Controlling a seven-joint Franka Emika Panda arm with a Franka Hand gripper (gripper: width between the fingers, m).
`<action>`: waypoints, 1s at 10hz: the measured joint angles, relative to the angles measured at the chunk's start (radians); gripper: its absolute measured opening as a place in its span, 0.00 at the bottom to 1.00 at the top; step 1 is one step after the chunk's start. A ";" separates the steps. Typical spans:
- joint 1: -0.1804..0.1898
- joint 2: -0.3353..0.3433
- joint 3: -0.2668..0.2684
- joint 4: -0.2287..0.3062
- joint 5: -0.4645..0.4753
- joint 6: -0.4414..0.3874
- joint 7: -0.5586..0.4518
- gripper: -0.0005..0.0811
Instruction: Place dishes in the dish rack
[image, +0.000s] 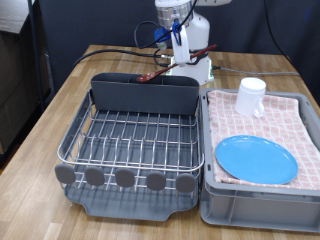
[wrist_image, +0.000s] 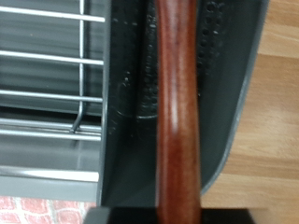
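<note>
Spoon fills my wrist view, its handle pinched in my gripper above the caddy. Best kept vertical and centred over the slot, clear of the rim.

Exterior view: even, diffuse indoor lighting; soft shadows lie beneath the dish rack wires, and mild sheen marks the wooden table. Detail is coarse at low resolution, and the background is dim. Wrist view: the close wooden spoon is blurred, with a pale highlight along its handle; rack wires are sharper.
</note>
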 joint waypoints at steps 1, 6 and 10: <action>0.001 0.002 -0.005 0.013 0.019 -0.021 -0.001 0.12; 0.039 0.015 -0.127 0.030 0.218 -0.043 -0.119 0.12; 0.038 0.077 -0.179 0.030 0.221 -0.008 -0.138 0.12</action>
